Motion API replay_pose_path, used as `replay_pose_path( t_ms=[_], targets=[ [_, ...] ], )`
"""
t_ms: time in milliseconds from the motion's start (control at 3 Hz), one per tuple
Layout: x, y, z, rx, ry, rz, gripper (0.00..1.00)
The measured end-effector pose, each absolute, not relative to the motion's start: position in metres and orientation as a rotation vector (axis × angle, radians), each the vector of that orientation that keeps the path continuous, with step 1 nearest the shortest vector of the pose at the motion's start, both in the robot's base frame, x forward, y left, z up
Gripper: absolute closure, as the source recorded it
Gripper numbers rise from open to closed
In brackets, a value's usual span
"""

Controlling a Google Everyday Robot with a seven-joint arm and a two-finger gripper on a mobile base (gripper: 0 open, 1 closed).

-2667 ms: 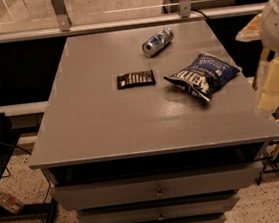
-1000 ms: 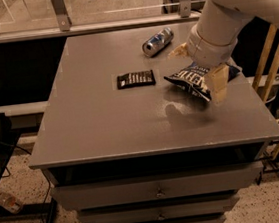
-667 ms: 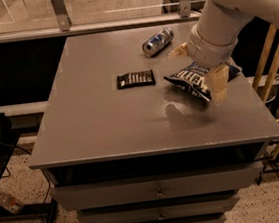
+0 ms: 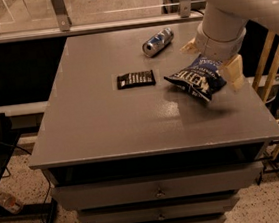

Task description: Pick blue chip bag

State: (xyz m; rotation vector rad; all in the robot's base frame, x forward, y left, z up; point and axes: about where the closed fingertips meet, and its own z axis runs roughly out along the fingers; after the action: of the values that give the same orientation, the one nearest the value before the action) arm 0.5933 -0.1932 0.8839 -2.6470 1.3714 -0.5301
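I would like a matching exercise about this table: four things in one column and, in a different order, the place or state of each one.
Things
1. blue chip bag
2. drink can
3. black packet
4. gripper

Places or states
A. lying on its side near the far edge of the table
B. flat, near the middle of the table
C. directly over the bag, at the table's right side
D. crinkled, at the table's right side, under the gripper

Pairs: 1-D, 2-A, 3-B, 4-C
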Motion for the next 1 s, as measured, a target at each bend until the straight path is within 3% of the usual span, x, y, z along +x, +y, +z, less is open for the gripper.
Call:
replay_pose_path(
  t_ms=[667, 1000],
  targets=[
    [0.619, -0.217, 0.863, -2.649, 1.293, -0.484, 0.02],
    [0.625, -0.210, 0.855, -2.646, 1.246, -0.441, 0.25]
  ],
)
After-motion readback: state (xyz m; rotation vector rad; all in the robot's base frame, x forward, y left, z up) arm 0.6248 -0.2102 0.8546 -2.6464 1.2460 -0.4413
